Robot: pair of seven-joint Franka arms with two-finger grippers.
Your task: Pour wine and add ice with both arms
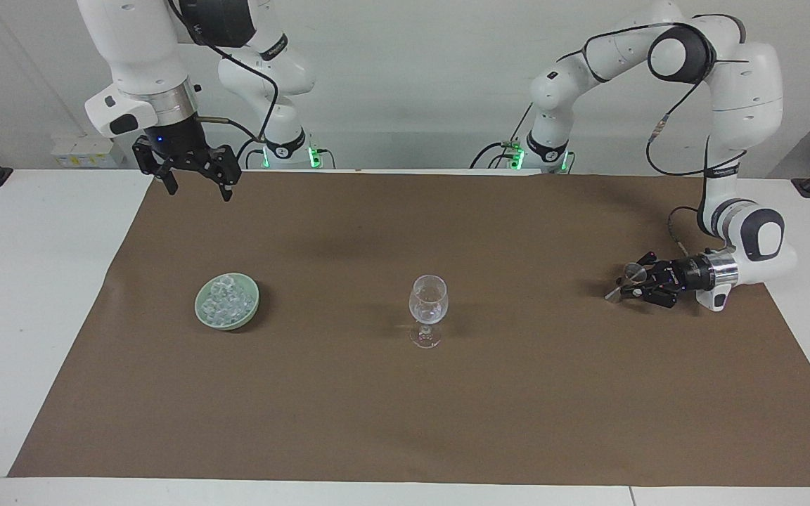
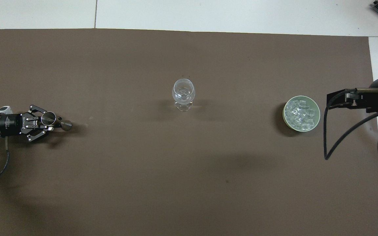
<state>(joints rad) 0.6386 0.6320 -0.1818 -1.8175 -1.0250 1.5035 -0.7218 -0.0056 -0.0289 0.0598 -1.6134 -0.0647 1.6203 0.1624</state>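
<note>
A clear stemmed wine glass stands upright mid-mat. Toward the right arm's end sits a pale green bowl heaped with ice. My left gripper lies low over the mat at the left arm's end, its fingers closed around a small metal jigger that tilts with its lower end on the mat. My right gripper hangs open and empty, high over the mat near the bowl. No wine shows.
A brown paper mat covers most of the white table. A black cable loops down from the right arm beside the bowl.
</note>
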